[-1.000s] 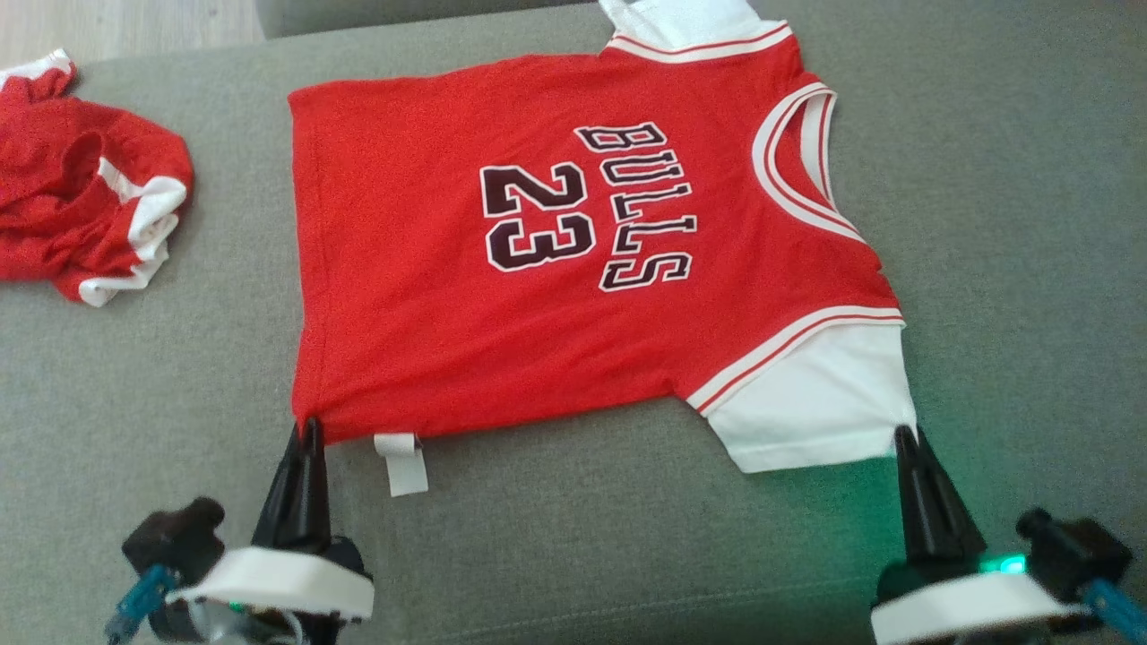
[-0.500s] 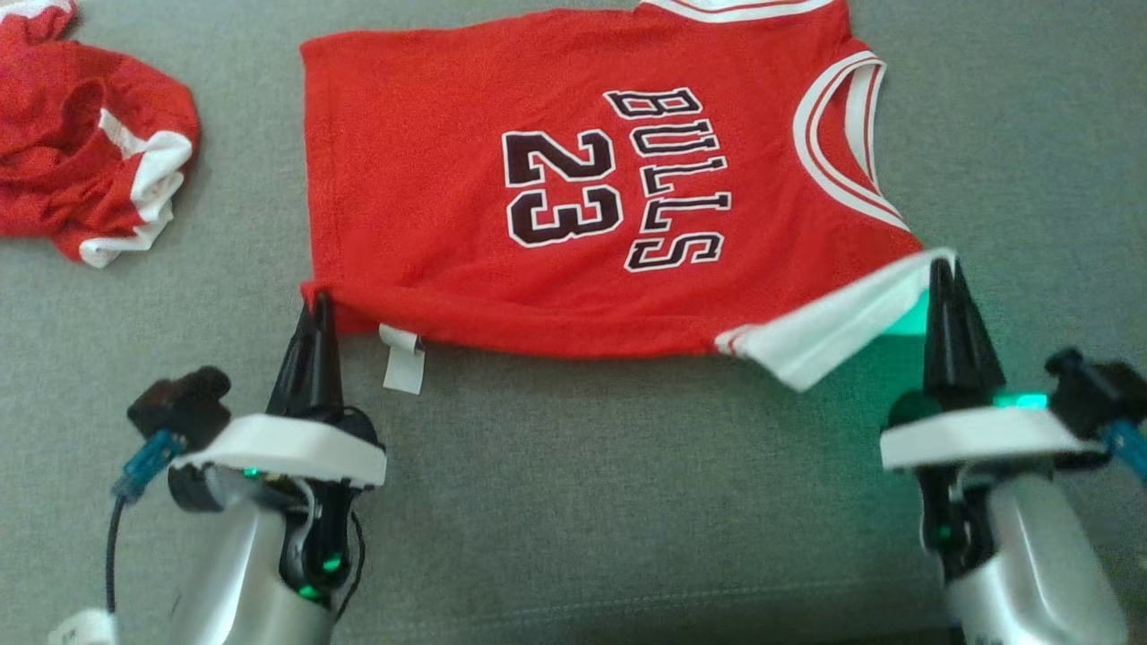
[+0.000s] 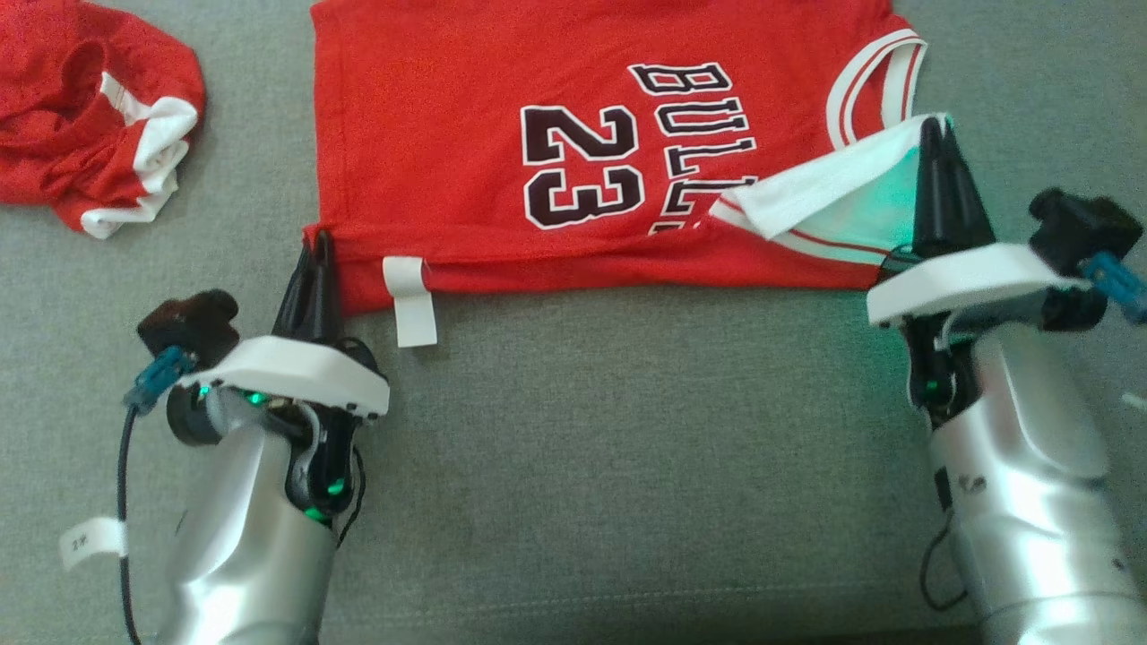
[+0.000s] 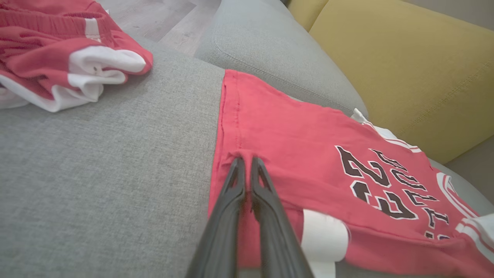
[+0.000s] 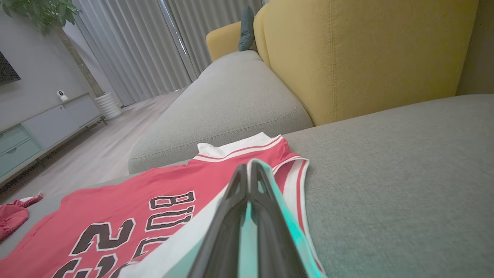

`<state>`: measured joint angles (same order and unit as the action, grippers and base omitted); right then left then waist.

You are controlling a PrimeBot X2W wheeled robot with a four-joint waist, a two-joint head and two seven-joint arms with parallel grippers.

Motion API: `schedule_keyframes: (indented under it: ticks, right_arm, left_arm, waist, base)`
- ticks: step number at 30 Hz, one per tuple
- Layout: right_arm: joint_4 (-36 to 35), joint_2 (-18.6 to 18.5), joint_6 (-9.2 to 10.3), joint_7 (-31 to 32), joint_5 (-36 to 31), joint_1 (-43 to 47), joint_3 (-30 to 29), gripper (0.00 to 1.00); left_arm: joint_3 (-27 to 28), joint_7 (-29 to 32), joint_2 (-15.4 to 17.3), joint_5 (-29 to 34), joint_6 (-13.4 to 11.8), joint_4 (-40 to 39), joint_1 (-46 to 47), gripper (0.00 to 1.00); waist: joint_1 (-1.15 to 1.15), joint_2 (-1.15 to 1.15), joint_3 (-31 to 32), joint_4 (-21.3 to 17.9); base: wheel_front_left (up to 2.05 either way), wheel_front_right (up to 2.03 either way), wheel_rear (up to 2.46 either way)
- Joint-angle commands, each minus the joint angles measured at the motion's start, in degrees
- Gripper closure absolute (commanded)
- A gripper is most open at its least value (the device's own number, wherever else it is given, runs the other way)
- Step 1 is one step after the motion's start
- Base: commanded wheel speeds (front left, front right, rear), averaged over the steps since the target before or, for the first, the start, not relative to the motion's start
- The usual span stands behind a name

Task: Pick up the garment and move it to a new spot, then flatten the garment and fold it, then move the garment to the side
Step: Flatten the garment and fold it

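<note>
The garment point(image 3: 502, 134), a red jersey with "BULLS" and "23" in black letters, is lying face up on the grey sofa point(image 3: 627, 448). Its hem is pointing left and its white-trimmed neck opening is pointing right. Most of it is resting flat on the seat, with its far part running out of the top of the head view.

The left end effector point(image 3: 317, 242) is pinching the near left corner of the garment at the hem, its two dark fingers pressed together on the red cloth. In the left wrist view, the left end effector point(image 4: 245, 161) is gripping a small raised ridge of fabric. Just to its right, a white label point(image 3: 412, 300) is hanging off the near edge and lying on the sofa.

The right end effector point(image 3: 932, 130) is also closed narrow, clamping the edge of the white sleeve point(image 3: 806, 193). The sleeve is being held up off the seat and is lying back over the red body, covering the near end of the "BULLS" lettering. A green light is tinting the sleeve's underside. In the right wrist view, the sleeve cloth is running between the fingers of the right end effector point(image 5: 247, 170).

Along the near edge, a strip of red cloth is doubling over between the two end effectors. A crumpled red and white piece of clothing point(image 3: 90, 107) is sitting well apart at the far left. A yellow backrest point(image 5: 366, 50) is standing beyond the seat.
</note>
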<state>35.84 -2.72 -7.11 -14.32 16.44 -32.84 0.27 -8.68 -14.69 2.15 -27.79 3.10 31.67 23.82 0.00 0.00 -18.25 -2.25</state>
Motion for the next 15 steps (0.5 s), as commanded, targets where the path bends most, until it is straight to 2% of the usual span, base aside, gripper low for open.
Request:
schedule_keyframes:
  ticks: [1, 8, 11, 13, 15]
  right_arm:
    - [-0.7, -0.2, -0.37, -0.7, -0.6, -2.2, 0.6, 1.0]
    - [5.1, -0.2, -0.37, -0.7, -3.2, -7.3, -1.7, 1.0]
    - [6.8, -0.2, -0.37, -0.7, -4.1, -8.8, -2.8, 1.0]
    - [7.7, -0.2, -0.37, -0.7, -4.7, -9.6, -3.6, 1.0]
    - [9.2, -0.2, -0.37, -0.7, -5.1, -10.5, -3.8, 1.0]
  left_arm:
    - [1.2, -0.3, 0.8, 0.6, 0.2, -1.0, 2.1, 1.0]
    - [-0.6, -0.3, 0.7, 0.2, 0.6, 1.4, 4.9, 1.0]
    - [-1.7, -0.3, 0.7, -0.4, 0.6, 1.2, 5.3, 0.77]
    - [-2.1, -0.3, 0.7, -0.6, 0.6, 0.6, 5.5, 0.55]
    - [-2.4, -0.3, 0.7, -0.6, 0.5, -0.3, 5.5, 0.07]
  waist:
    - [0.0, 0.0, -0.3, 0.3]
    - [0.0, 0.0, -1.6, 0.8]
    - [0.0, 0.0, -1.9, 1.1]
    - [0.0, 0.0, -2.1, 1.2]
    - [0.0, 0.0, -2.3, 1.3]
  base:
    - [0.0, 0.0, 0.0]
    - [0.0, 0.0, 0.0]
    - [0.0, 0.0, 0.0]
    - [0.0, 0.0, 0.0]
    - [0.0, 0.0, 0.0]
